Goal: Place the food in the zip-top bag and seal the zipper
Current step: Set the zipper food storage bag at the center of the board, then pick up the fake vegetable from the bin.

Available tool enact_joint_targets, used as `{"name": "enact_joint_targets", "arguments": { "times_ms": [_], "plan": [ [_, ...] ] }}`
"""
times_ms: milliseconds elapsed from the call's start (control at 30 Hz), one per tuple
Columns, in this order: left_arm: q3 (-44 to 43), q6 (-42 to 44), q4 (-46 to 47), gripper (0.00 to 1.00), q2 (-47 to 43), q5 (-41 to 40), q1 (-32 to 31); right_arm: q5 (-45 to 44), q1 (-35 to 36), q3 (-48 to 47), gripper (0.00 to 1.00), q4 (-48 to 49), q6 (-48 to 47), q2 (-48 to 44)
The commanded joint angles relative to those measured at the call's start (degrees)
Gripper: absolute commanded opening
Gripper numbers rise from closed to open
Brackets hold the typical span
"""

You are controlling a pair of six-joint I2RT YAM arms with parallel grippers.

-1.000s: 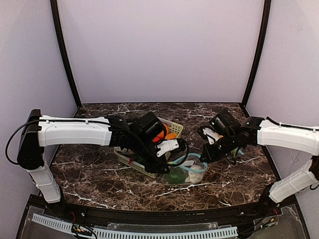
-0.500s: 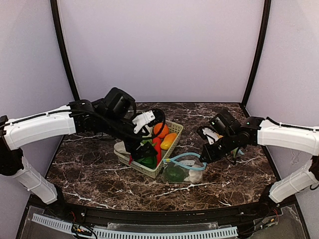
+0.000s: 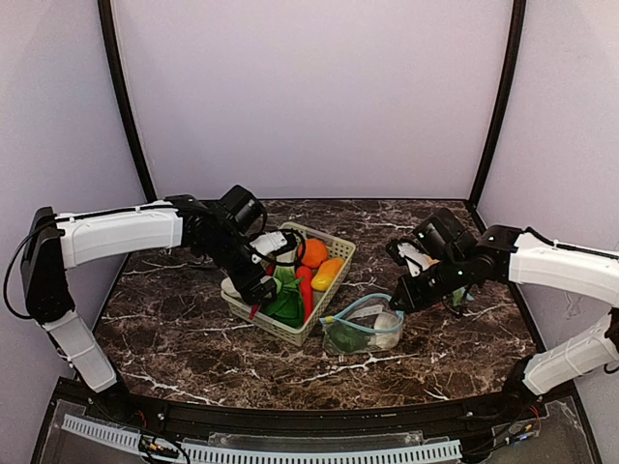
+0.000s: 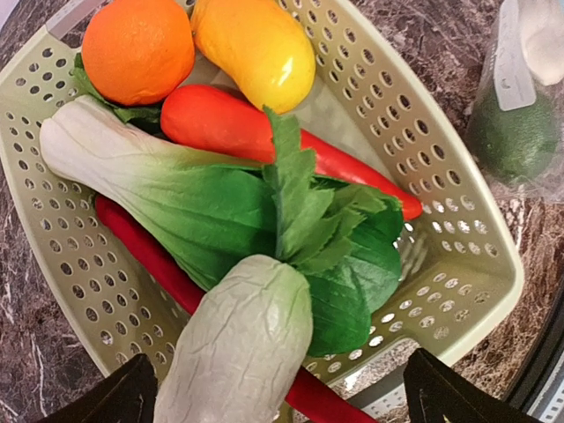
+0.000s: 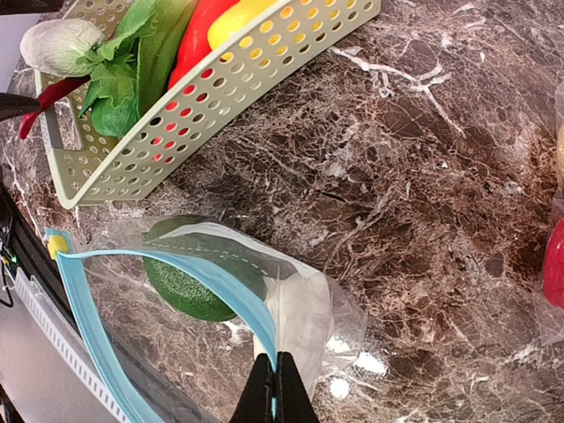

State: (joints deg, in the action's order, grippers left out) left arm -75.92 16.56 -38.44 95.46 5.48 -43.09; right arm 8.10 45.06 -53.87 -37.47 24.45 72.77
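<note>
Evidently the right gripper (image 5: 275, 388), clamped on the blue rim of the zip-top bag (image 5: 322, 308) at lower centre, is holding its mouth up for loading (a green piece (image 5: 189, 282) is lying inside); the left gripper (image 4: 282, 392), spread wide and empty, is hovering over the food (image 4: 220, 203) in the centre basket (image 4: 458, 220).

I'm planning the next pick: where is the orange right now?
The orange sits at the far end of the basket, near the middle of the top view, beside the yellow fruit.
</note>
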Motion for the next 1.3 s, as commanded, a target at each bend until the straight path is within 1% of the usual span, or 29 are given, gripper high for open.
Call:
{"name": "enact_joint_targets", "arguments": {
  "times_ms": [0, 167, 233, 300, 333, 433, 467, 500, 567, 633, 700, 800, 833, 900, 967, 1033, 1133, 1267],
  "plan": [
    [0.9, 1.7, -0.4, 0.99, 0.2, -3.1, 1.2, -0.2, -0.2, 1.5, 0.00, 0.9, -0.5, -0.9],
    [1.2, 2.3, 0.2, 0.99, 2.0, -5.6, 1.8, 0.2, -0.2, 1.7, 0.00, 1.4, -0.4, -0.6],
    [1.2, 2.3, 0.2, 0.96, 2.9, -6.4, 1.9, 0.5, -0.2, 1.7, 0.00, 1.7, -0.3, -0.6],
    [0.9, 2.4, 0.1, 0.89, 3.6, -5.8, 2.0, 0.6, -0.1, 1.7, 0.00, 1.8, -0.3, -0.7],
    [0.9, 2.4, 0.0, 0.83, 3.7, -4.2, 2.0, 0.7, -0.1, 1.7, 0.00, 1.8, -0.4, -0.7],
    [1.0, 2.6, -0.1, 0.74, 3.9, -3.3, 2.0, 0.8, -0.1, 2.0, 0.00, 2.0, -0.3, -0.7],
    [1.2, 2.6, -0.1, 0.68, 3.9, -3.0, 2.0, 0.9, -0.2, 2.1, 0.00, 2.0, -0.2, -0.6],
    [1.3, 2.5, -0.1, 0.65, 4.1, -3.0, 2.0, 1.0, -0.1, 2.1, 0.00, 2.1, -0.1, -0.5],
    [1.3, 2.5, -0.4, 0.52, 4.5, -2.3, 2.0, 0.9, -0.1, 2.2, 0.00, 2.2, 0.1, -0.5],
    [1.1, 2.3, -1.0, 0.45, 4.4, -1.7, 2.0, 0.6, -0.1, 2.1, 0.00, 2.2, 0.4, -0.7],
    [0.9, 1.9, -1.4, 0.41, 3.9, -1.2, 2.0, 0.5, -0.2, 2.1, 0.09, 2.3, 0.7, -1.1],
    [1.3, 1.4, -1.0, 0.36, 2.2, -0.5, 2.0, 0.3, -0.2, 2.2, 0.16, 2.7, 0.9, -1.7],
    [1.4, 1.2, -0.8, 0.35, 1.1, -0.3, 2.0, 0.2, -0.2, 2.3, 0.21, 2.7, 0.9, -1.9],
    [1.7, 0.7, -0.2, 0.34, -0.6, 0.0, 2.0, -0.2, -0.1, 2.3, 0.38, 2.7, 1.0, -2.2],
    [2.2, 0.0, 0.7, 0.33, -2.5, 0.4, 2.0, -0.5, -0.1, 2.4, 0.49, 2.7, 1.1, -2.6],
    [2.9, -0.8, 2.0, 0.32, -4.6, 1.0, 2.0, -0.9, -0.1, 2.4, 0.54, 2.7, 1.2, -3.1],
    [4.1, -2.4, 4.1, 0.31, -8.0, 1.4, 2.0, -1.9, -0.2, 2.4, 0.69, 2.5, 1.5, -4.2],
    [5.5, -4.7, 7.3, 0.31, -12.3, 1.5, 2.0, -5.5, -0.2, 1.9, 0.80, 2.0, 2.4, -6.0]
  ]
}}
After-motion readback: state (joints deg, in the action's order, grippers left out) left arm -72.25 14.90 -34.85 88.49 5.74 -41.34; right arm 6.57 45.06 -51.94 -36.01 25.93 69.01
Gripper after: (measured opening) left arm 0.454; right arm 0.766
